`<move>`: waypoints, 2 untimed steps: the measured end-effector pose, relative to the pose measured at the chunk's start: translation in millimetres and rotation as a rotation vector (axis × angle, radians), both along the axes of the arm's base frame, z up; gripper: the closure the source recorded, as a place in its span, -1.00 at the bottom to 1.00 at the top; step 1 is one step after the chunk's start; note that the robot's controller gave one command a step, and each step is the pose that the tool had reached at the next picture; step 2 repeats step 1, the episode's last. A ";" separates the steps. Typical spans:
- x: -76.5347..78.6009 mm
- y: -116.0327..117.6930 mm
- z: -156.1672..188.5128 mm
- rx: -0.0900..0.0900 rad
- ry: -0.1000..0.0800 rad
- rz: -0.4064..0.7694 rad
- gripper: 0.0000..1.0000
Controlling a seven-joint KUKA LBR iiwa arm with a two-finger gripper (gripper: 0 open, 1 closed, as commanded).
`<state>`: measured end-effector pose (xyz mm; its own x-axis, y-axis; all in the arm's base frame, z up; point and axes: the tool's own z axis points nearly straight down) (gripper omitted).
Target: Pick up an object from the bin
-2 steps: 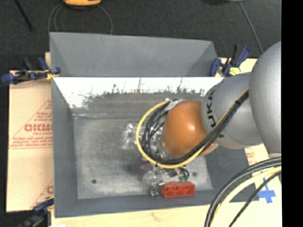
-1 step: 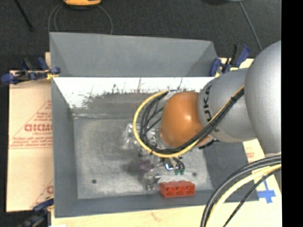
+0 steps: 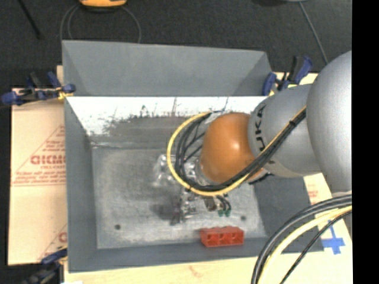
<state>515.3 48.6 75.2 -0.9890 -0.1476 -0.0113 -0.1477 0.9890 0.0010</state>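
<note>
The bin (image 3: 82,176) is showing plain grey, its far wall wearing a scatter of dark speckled scuffs. A red block (image 3: 222,236) is standing out bright against the grey floor. The arm (image 3: 308,135) is gleaming silver-grey with black lettering, its wrist cover (image 3: 228,147) is shining orange, and the looped cables (image 3: 170,151) are running yellow and black. A small piece (image 3: 224,213) under the wrist is looking green, perhaps.

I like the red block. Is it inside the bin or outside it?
Inside. The red block lies flat on the grey floor of the bin, close to its near wall.
</note>
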 end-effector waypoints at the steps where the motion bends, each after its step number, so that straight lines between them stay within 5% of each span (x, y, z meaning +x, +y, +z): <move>1: 22.8 1.3 193.3 -0.006 -0.002 0.310 1.00; 2: 22.8 1.3 193.3 -0.006 -0.002 0.310 1.00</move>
